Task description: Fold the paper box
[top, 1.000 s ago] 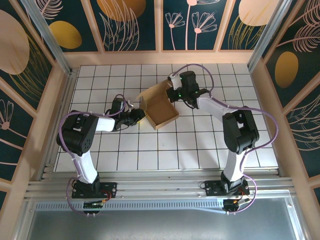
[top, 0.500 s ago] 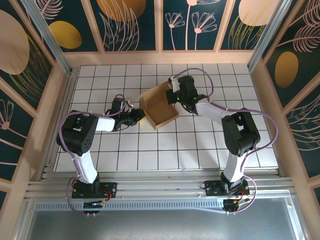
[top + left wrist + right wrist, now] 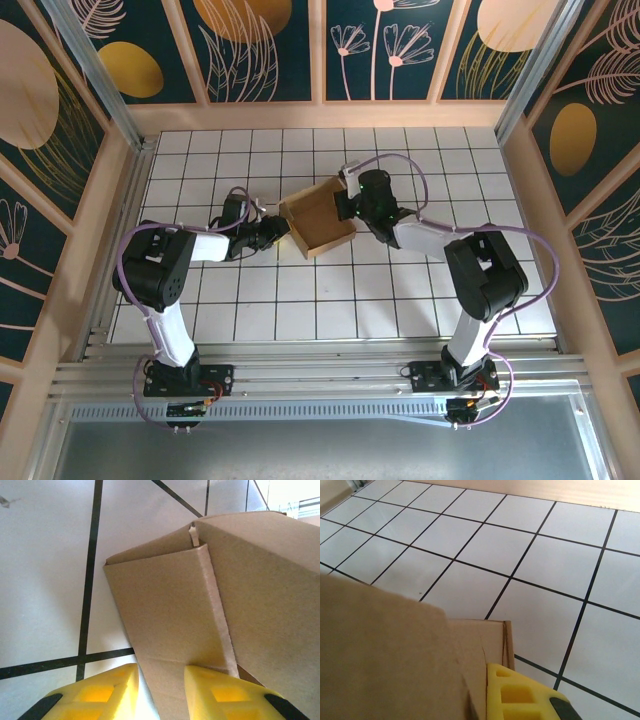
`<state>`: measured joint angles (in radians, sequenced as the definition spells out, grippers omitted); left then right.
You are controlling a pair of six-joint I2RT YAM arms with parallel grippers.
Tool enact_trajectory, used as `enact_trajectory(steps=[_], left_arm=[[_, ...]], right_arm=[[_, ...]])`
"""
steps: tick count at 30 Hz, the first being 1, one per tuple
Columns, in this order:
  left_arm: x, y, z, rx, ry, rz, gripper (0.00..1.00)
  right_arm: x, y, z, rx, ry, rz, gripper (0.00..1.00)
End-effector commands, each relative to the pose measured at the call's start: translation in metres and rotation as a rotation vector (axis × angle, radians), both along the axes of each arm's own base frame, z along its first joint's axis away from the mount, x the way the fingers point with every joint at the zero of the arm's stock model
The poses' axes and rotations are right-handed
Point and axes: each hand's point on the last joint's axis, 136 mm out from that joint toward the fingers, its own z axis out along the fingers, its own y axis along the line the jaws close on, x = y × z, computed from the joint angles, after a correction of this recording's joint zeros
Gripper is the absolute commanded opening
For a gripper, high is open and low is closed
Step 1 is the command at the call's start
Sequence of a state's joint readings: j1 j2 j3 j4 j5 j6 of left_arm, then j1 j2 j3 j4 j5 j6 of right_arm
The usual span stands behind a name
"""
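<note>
1. Left claw (image 3: pixel 279 232) was part open against the paper box (image 3: pixel 320 222) by its left wall.
2. Box sat open-topped mid-bench (image 3: pixel 400 290), between both claws.
3. Right claw (image 3: pixel 345 206) was closed tight against the right wall, and it actually held the cardboard.

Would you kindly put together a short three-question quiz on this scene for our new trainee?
1. True or false: the brown cardboard box lies as a flat, unfolded sheet.
2. Which grips a box wall? A) left gripper only B) right gripper only C) both
3. Fill in: the white tiled table has ___ grid lines.
Key: 1 false, its walls stand up; 2 B; 3 black.
</note>
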<state>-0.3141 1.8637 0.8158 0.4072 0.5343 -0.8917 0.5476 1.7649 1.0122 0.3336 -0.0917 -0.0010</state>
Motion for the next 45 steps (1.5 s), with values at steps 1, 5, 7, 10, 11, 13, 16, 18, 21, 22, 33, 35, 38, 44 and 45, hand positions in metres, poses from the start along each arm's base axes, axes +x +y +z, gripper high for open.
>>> enact_trajectory(steps=[1, 5, 7, 10, 11, 13, 16, 18, 21, 22, 33, 35, 38, 44, 45], left_arm=[[0.012, -0.007, 0.016, 0.006, -0.072, -0.013, 0.31], [0.012, -0.005, 0.016, 0.029, -0.077, -0.014, 0.35], [0.010, -0.003, 0.015, 0.037, -0.079, -0.013, 0.37], [0.009, -0.001, 0.017, 0.046, -0.085, -0.011, 0.40], [0.008, 0.000, 0.018, 0.049, -0.086, -0.009, 0.41], [0.005, 0.001, 0.018, 0.058, -0.091, -0.010, 0.41], [0.002, 0.004, 0.019, 0.076, -0.092, -0.014, 0.43], [0.001, 0.005, 0.023, 0.088, -0.101, -0.013, 0.44], [0.003, 0.010, 0.027, 0.114, -0.107, 0.004, 0.45], [0.004, 0.011, 0.029, 0.119, -0.107, 0.009, 0.45], [0.005, 0.019, 0.033, 0.183, -0.110, 0.017, 0.46], [0.003, 0.024, 0.047, 0.202, -0.142, 0.026, 0.47], [-0.001, 0.039, 0.059, 0.263, -0.165, 0.074, 0.47], [-0.011, 0.078, 0.113, 0.328, -0.233, 0.259, 0.49], [-0.012, 0.078, 0.121, 0.305, -0.239, 0.277, 0.49]], right_arm=[[-0.103, -0.017, -0.139, -0.286, 0.436, 0.141, 0.05], [-0.102, -0.021, -0.144, -0.281, 0.447, 0.090, 0.13], [-0.099, -0.025, -0.146, -0.272, 0.450, 0.041, 0.17], [-0.097, -0.026, -0.145, -0.234, 0.432, 0.005, 0.22], [-0.096, -0.025, -0.142, -0.221, 0.423, 0.002, 0.24], [-0.095, -0.022, -0.135, -0.206, 0.407, 0.004, 0.27], [-0.093, -0.020, -0.121, -0.183, 0.385, -0.003, 0.36], [-0.092, -0.020, -0.110, -0.159, 0.369, -0.011, 0.41], [-0.089, -0.017, -0.082, -0.079, 0.332, -0.030, 0.52], [-0.087, -0.016, -0.071, -0.052, 0.318, -0.036, 0.53], [-0.104, -0.017, 0.028, 0.254, 0.227, 0.076, 0.73], [-0.115, -0.017, 0.051, 0.304, 0.183, 0.116, 0.74], [-0.120, -0.026, 0.089, 0.387, 0.126, 0.126, 0.77], [-0.091, -0.058, 0.130, 0.504, 0.152, -0.039, 0.83], [-0.083, -0.063, 0.131, 0.504, 0.177, -0.053, 0.83]])
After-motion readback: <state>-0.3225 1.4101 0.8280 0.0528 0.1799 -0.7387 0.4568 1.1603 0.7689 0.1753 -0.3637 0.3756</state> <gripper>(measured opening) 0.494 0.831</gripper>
